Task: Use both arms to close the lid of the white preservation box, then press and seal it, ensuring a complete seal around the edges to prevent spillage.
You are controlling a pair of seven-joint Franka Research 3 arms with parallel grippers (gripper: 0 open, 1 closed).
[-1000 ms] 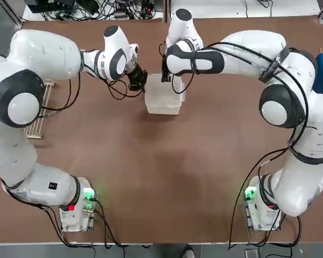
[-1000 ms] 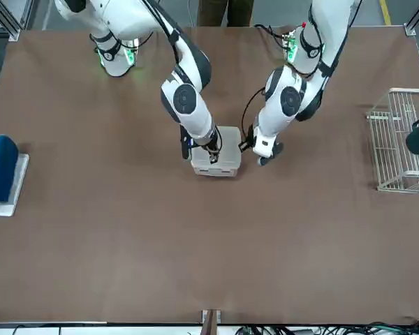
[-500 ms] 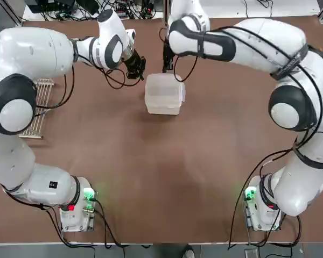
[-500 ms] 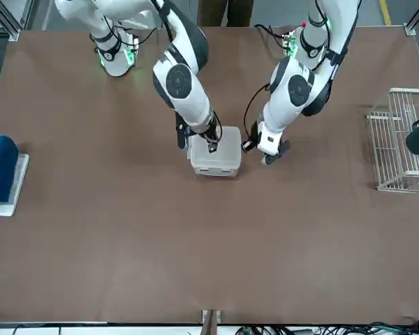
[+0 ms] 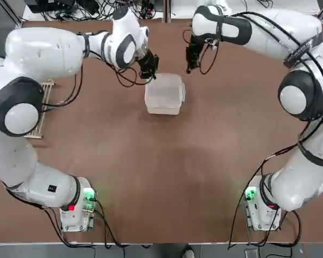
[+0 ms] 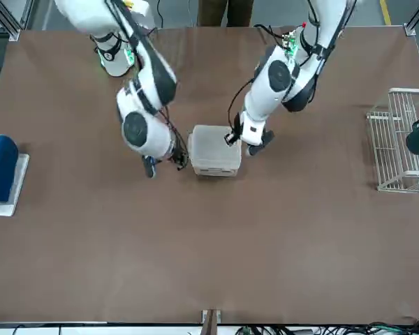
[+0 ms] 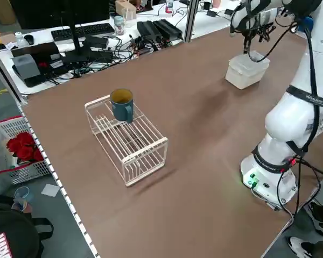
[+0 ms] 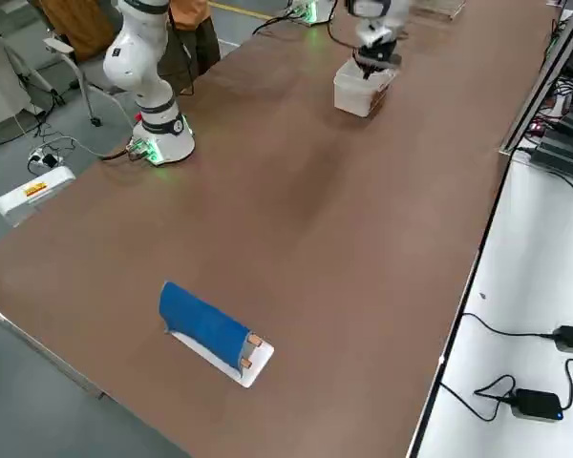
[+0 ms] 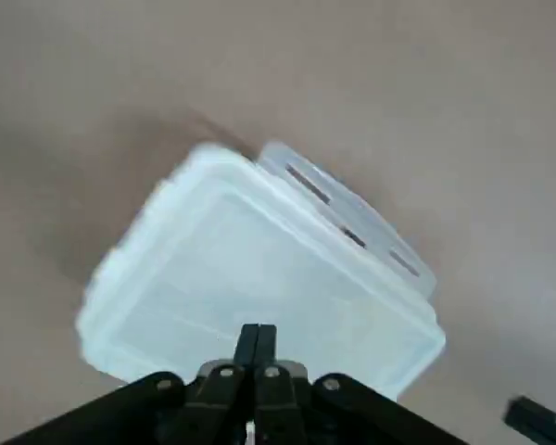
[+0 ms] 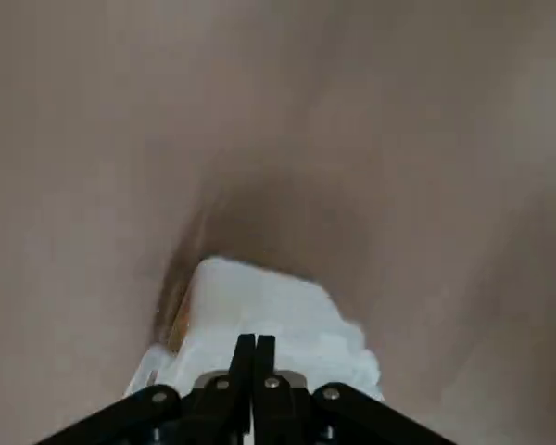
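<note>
Top view: the lid [image 5: 164, 90] lay over the white preservation box [image 5: 164, 110], just beside the left gripper [image 5: 150, 76]; the right gripper [image 5: 190, 68] was apart on the box's other side. Step judged: pressing the edges.

Front view: box and lid sat between the two claws, nearer the left.

Left side view: the box stood beneath the claw; whether the rim sat flush could not be told.

Left wrist view: fingertips met, nothing between them; lid ahead of them, side flap jutting outward. Judged best: press straight down with closed tips, walking the rim, then fold and snap that flap.

Right wrist view: fingers together, empty, box ahead. Judged best: brace the opposite side so the box could not slide.
</note>
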